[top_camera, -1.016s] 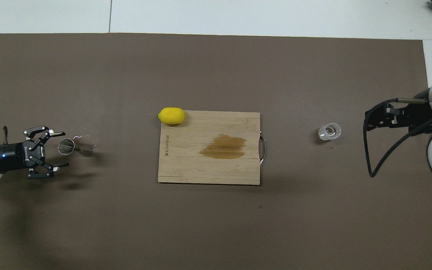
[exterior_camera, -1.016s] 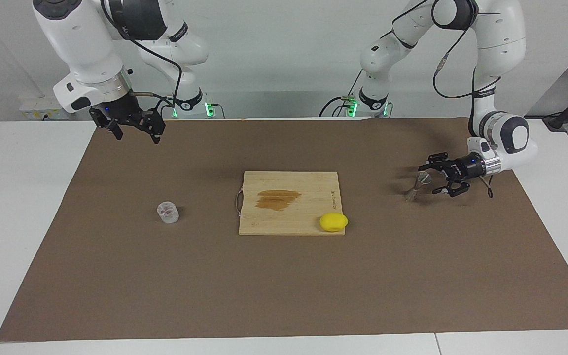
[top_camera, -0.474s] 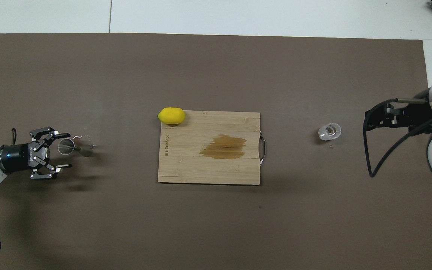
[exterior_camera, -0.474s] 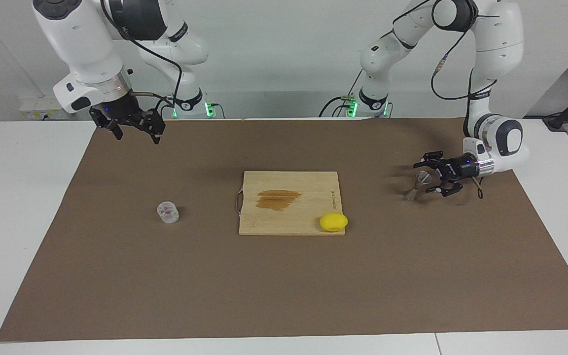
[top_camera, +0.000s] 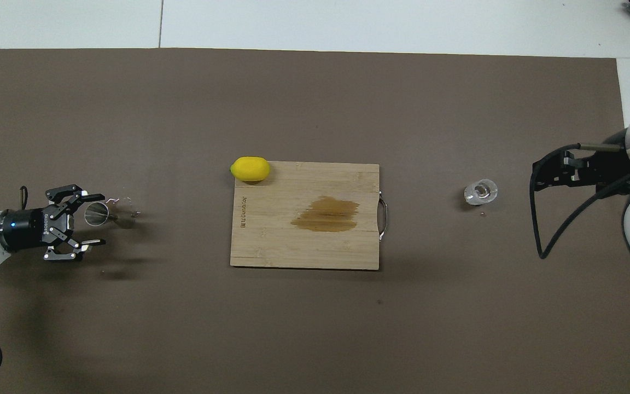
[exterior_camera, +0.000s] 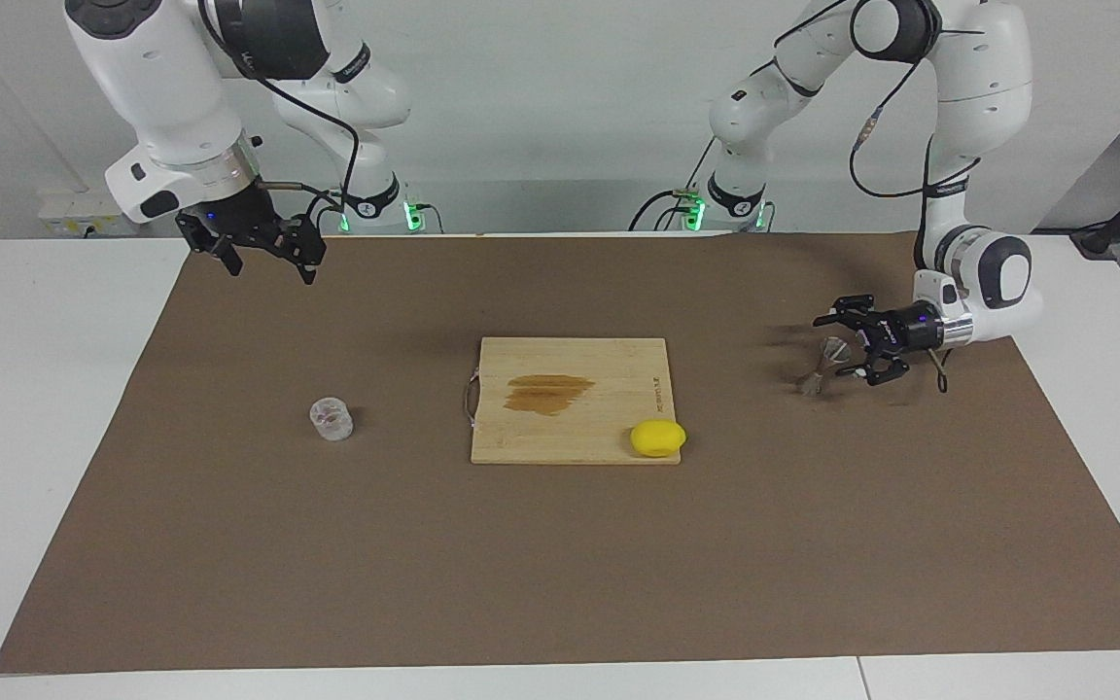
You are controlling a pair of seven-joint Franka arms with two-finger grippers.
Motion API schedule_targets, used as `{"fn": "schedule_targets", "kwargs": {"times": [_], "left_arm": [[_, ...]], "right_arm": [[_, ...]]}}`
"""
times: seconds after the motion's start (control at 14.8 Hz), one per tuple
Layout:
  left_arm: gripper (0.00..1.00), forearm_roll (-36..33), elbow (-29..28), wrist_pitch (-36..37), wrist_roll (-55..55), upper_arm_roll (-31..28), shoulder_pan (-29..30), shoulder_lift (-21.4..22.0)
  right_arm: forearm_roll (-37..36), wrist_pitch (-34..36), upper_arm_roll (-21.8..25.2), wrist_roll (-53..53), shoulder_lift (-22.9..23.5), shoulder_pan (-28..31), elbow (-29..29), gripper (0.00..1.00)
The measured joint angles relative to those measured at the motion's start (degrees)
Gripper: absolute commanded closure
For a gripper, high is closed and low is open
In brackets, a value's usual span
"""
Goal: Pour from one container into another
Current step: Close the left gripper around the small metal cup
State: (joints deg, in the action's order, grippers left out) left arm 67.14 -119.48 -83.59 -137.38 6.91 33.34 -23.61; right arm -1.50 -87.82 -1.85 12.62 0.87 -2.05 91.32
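The clear glass cup (exterior_camera: 332, 419) (top_camera: 480, 192) stands on the brown mat toward the right arm's end. The metal jigger (exterior_camera: 818, 374) (top_camera: 96, 213) stands upright toward the left arm's end. My left gripper (exterior_camera: 839, 347) (top_camera: 98, 219) lies level and low, open, its fingers on either side of the jigger's upper cone; I cannot tell whether they touch it. My right gripper (exterior_camera: 263, 255) (top_camera: 546, 172) hangs open in the air over the right arm's end of the mat, apart from the cup, holding nothing.
A wooden cutting board (exterior_camera: 618, 369) (top_camera: 271, 241) with a brown wet stain lies mid-mat, between the cup and the jigger. A yellow lemon (exterior_camera: 658, 437) (top_camera: 250, 168) rests on the board's corner farthest from the robots, toward the left arm's end.
My left gripper has crept a little toward the jigger, so that its open fingers reach further along the upper cone. The right arm, the cup and the jigger have not moved.
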Motion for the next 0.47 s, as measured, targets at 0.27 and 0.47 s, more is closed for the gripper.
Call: {"fn": "schedule_targets", "kwargs": {"times": [0.27, 0.47], "left_arm": [[0.05, 0.02, 0.01, 0.22, 0.02, -0.01, 0.0, 0.0], [0.14, 0.03, 0.03, 0.3, 0.02, -0.01, 0.0, 0.0]], "right_arm": [[0.0, 0.0, 0.0, 0.0, 0.0, 0.0, 0.0, 0.0], [0.0, 0.0, 0.0, 0.0, 0.0, 0.0, 0.0, 0.0]]}}
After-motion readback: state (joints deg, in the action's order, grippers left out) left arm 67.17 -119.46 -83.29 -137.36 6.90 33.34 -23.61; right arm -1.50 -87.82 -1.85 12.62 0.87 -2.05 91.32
